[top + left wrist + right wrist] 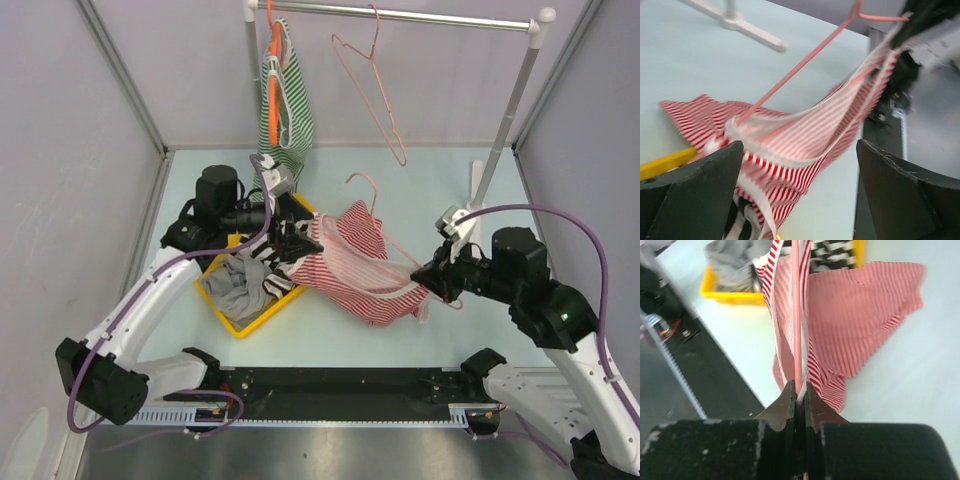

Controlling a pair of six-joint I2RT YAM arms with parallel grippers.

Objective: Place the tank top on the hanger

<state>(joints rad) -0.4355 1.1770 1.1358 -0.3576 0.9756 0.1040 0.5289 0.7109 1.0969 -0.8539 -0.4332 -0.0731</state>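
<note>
Near tank top point(350, 270), right tool point(799, 388) pinching hanger point(797, 315), left tool point(799, 150) gaping

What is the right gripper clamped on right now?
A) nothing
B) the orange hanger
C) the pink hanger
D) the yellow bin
C: in the right wrist view the right gripper is pinched shut on the pink hanger, with the tank top draped around the wire.

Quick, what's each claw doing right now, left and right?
Left claw: open, gripping nothing.
Right claw: closed on the hanger.
</note>
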